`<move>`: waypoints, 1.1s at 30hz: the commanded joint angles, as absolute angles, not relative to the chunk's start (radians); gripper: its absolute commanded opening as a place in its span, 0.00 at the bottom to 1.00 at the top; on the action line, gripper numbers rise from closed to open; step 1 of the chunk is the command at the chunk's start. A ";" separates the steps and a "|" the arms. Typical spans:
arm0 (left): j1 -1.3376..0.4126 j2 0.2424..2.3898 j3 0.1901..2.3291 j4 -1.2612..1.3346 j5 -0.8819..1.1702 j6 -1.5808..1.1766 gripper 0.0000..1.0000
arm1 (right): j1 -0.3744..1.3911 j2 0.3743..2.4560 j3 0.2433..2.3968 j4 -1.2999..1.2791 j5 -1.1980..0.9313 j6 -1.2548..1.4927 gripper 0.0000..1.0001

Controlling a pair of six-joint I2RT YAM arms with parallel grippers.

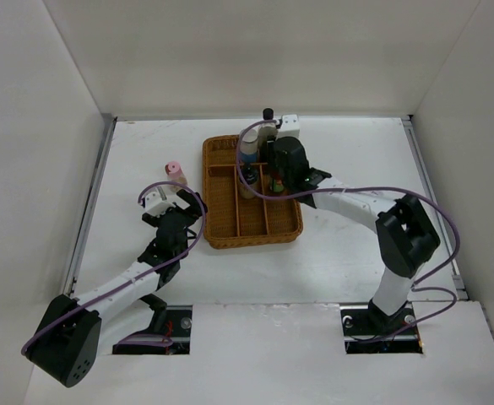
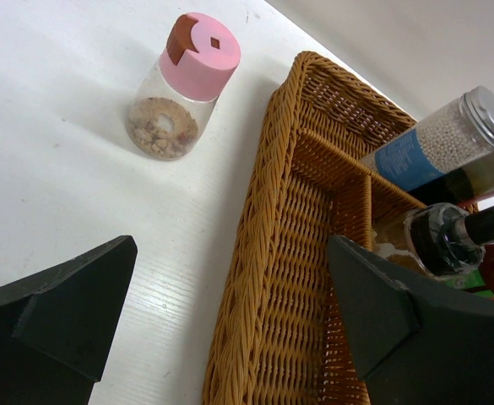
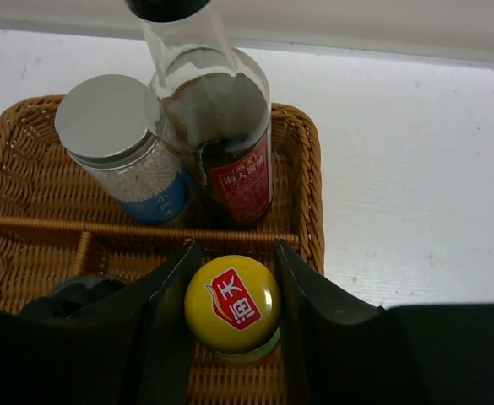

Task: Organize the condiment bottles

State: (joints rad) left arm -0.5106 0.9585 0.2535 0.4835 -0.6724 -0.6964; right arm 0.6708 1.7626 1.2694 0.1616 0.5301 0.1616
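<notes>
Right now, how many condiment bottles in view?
5. On the table left of the tray: pink-lidded jar. Inside: grey-lidded jar and tall dark bottle at the back, short black-capped bottle and yellow-capped bottle nearer. More may hide under the right arm.

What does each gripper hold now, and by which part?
The right gripper holds the yellow-capped bottle by its cap; the left gripper holds nothing.

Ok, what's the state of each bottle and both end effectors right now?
pink-lidded jar: upright, lidded, on the table outside the tray.
grey-lidded jar: upright, lidded, in the tray.
tall dark bottle: upright, in the tray beside it.
yellow-capped bottle: upright, capped, in the tray.
left end effector: open, empty.
right end effector: shut on the yellow-capped bottle.
</notes>
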 commanded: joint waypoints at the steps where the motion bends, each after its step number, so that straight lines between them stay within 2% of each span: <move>1: -0.505 0.960 0.253 0.535 -0.670 -0.704 1.00 | 0.697 1.755 1.324 0.336 0.568 0.135 0.39; 4: -0.505 0.950 0.249 0.535 -0.670 -0.704 1.00 | 0.708 1.756 1.309 0.330 0.578 0.120 0.59; 8: -0.505 0.948 0.247 0.535 -0.670 -0.704 1.00 | 0.713 1.677 1.260 0.319 0.591 0.132 0.79; 13: -0.513 0.943 0.249 0.534 -0.670 -0.706 1.00 | 0.693 1.442 1.097 0.308 0.630 0.176 0.91; 16: -0.519 0.920 0.245 0.531 -0.670 -0.706 1.00 | 0.598 1.275 0.949 0.238 0.725 0.244 0.97; 20: -0.527 0.914 0.244 0.531 -0.669 -0.709 1.00 | 0.403 1.138 0.781 0.060 0.813 0.424 1.00; 23: -0.539 0.926 0.252 0.534 -0.666 -0.716 1.00 | 0.280 1.167 0.755 -0.012 0.790 0.479 1.00; 33: -0.548 0.890 0.242 0.512 -0.666 -0.724 1.00 | 0.211 1.408 0.747 -0.003 0.732 0.528 1.00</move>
